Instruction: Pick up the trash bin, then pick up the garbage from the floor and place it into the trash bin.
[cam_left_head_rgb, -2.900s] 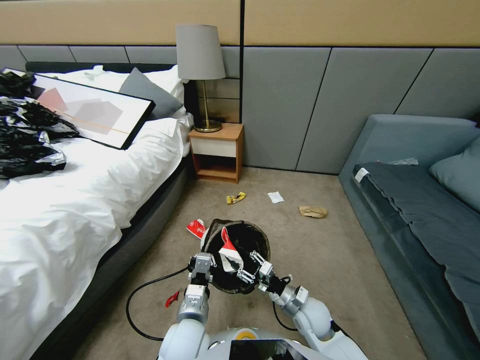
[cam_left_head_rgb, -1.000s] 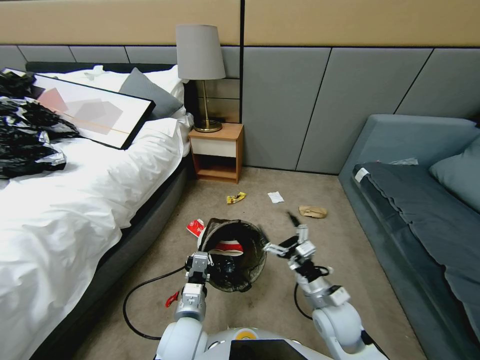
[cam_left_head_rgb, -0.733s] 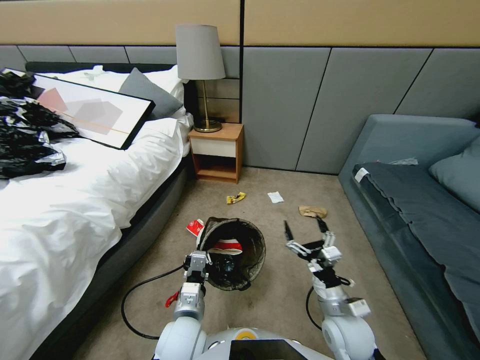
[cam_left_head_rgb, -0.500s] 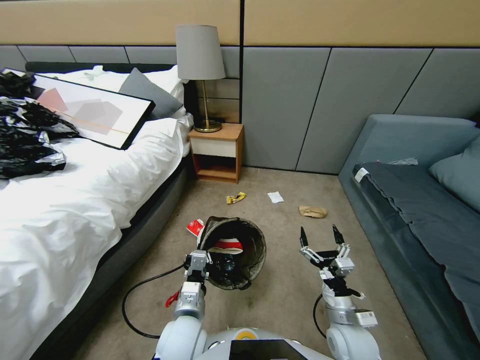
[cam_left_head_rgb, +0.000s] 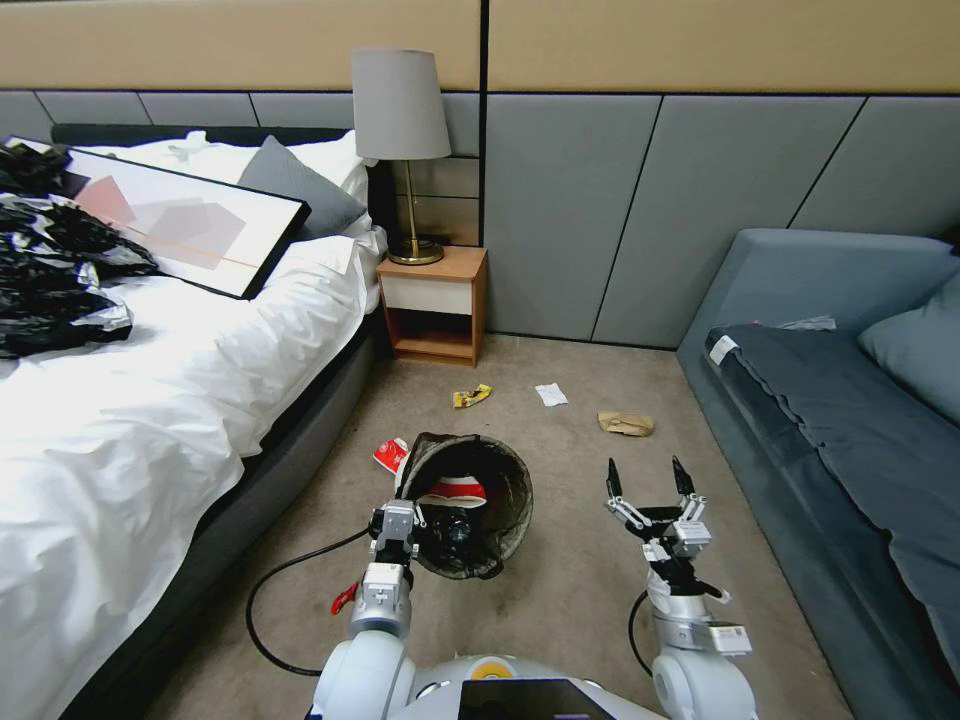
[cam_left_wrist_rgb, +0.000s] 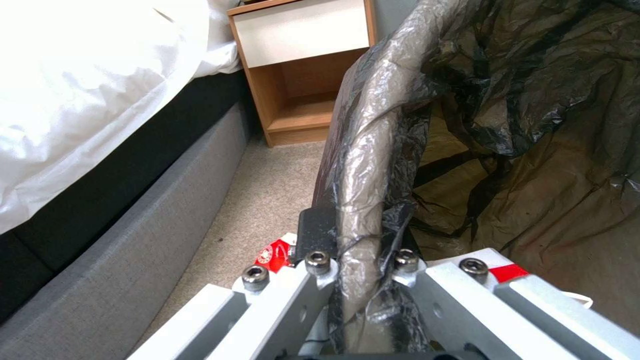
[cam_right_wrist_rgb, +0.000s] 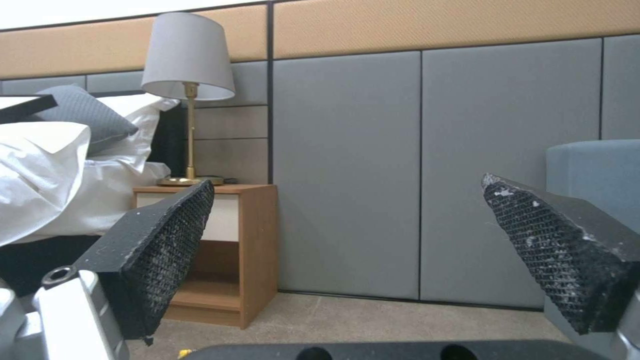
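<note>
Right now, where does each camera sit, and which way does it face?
Head view: high on the robot, looking forward and down at the floor; both arms show, left gripper holding the trash bin, right gripper open.
Left wrist view: at the left gripper, facing along the bin's rim.
Right wrist view: behind the right gripper, facing the wall.
Shared by all three views: the nightstand.

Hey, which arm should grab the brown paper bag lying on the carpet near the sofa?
Probably the right: the right gripper is open, empty and nearest the brown paper bag, while the left gripper is clamped on the trash bin.
</note>
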